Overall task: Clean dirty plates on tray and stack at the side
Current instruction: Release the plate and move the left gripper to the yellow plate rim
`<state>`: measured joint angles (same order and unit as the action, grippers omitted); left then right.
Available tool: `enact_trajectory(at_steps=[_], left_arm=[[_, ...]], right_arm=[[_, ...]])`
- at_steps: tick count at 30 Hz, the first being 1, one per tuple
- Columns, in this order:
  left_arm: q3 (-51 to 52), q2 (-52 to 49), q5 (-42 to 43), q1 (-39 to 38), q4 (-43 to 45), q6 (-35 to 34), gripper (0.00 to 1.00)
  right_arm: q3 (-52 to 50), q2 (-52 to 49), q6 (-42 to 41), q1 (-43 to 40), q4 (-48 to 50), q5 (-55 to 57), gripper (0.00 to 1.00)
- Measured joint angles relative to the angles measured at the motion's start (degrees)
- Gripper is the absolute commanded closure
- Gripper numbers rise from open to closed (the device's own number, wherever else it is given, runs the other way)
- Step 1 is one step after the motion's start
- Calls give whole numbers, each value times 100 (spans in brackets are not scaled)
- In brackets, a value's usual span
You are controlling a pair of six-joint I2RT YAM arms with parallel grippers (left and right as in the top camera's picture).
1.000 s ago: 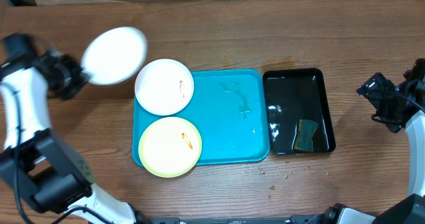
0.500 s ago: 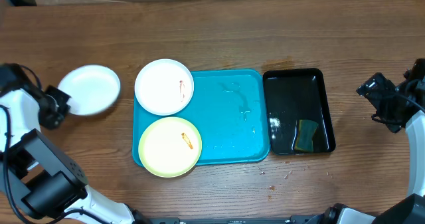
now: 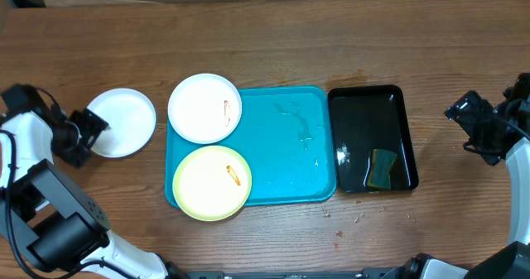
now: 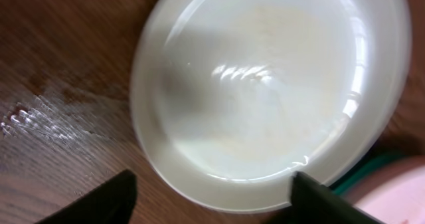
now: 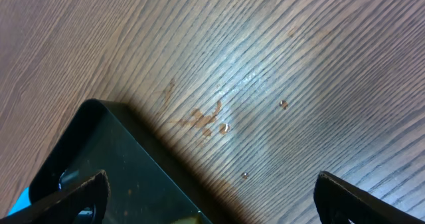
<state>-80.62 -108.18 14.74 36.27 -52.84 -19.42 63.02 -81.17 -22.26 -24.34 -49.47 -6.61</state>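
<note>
There are three plates, and all lie flat with the open side up. They are round, so they have no long side.

One white plate [image 3: 124,122] sits on the wooden surface [image 3: 331,39], just left of the blue tray [image 3: 290,146]. The left tool [image 3: 91,134] is at this plate's left rim. Its fingers are spread wide and grip nothing.

Two plates are on the left part of the blue tray. The other white plate [image 3: 204,107] is at the back and the yellow-green plate [image 3: 211,182] is in front. Each has one small red-orange smear.

The blue tray's long side runs left to right. One black tray [image 3: 364,113] sits just beside it on the right, with one green sponge [image 3: 382,168] inside.

The right tool [image 3: 465,123] is over bare wood, right of the black tray, wide open and empty.
</note>
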Motion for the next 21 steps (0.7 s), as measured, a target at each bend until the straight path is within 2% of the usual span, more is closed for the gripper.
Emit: enact_trajectory(at_steps=[4, 8, 16, 21], left_arm=[[-612, 7, 289, -297, -501, 293, 39], [-710, 20, 354, -859, -1095, 446, 43], [-651, 20, 138, -2415, -2319, 772, 44], [-619, 66, 68, -3307, -2771, 857, 46]], right_arm=[[0, 0, -2, 0, 2, 2, 0], [0, 0, -2, 0, 0, 0, 0], [0, 0, 0, 0, 0, 2, 0], [0, 0, -2, 0, 2, 2, 0]])
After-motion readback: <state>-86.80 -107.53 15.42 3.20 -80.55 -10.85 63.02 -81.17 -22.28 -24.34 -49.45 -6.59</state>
